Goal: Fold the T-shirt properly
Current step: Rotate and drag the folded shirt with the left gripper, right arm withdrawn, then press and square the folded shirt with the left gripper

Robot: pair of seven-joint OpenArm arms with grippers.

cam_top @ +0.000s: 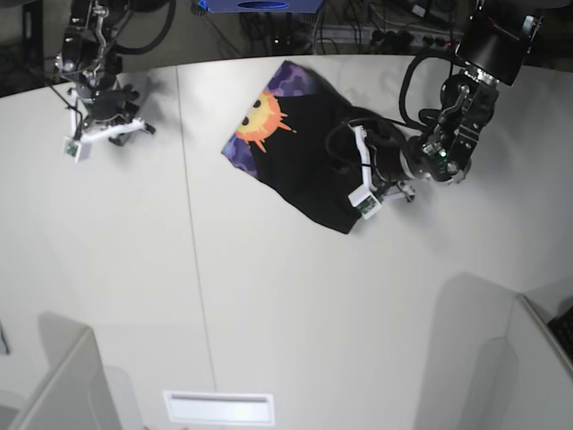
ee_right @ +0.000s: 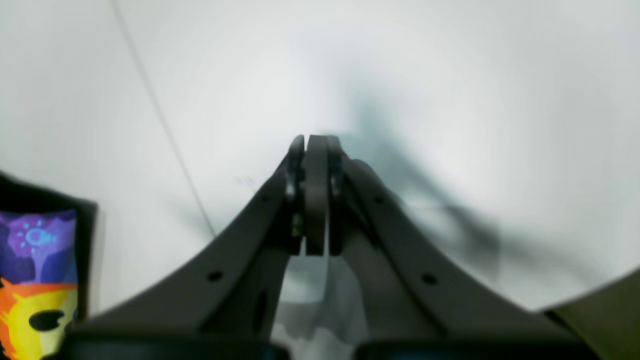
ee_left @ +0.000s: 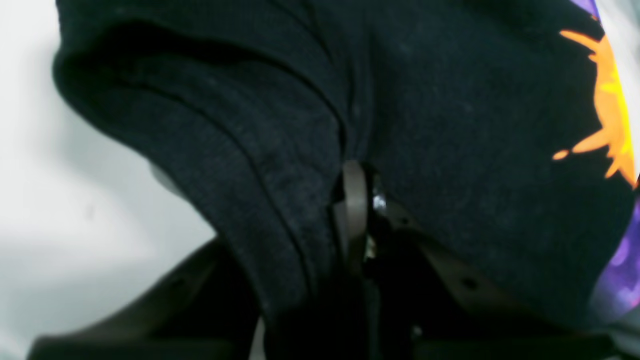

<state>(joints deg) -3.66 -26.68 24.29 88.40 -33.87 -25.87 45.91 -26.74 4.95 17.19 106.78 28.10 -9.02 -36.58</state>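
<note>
The black T-shirt lies partly folded at the table's back middle, with its orange-yellow sun face print on purple showing at its far left end. My left gripper is shut on a bunched black edge of the T-shirt at its right side; one finger shows between the folds, and the print shows at the right. My right gripper is shut and empty above bare table, far left of the T-shirt. In the base view the right gripper is at the back left.
The white table has a thin seam running front to back left of the shirt. Grey panels stand at the front left and front right corners. A white slotted plate lies at the front edge. Cables and equipment lie behind the table.
</note>
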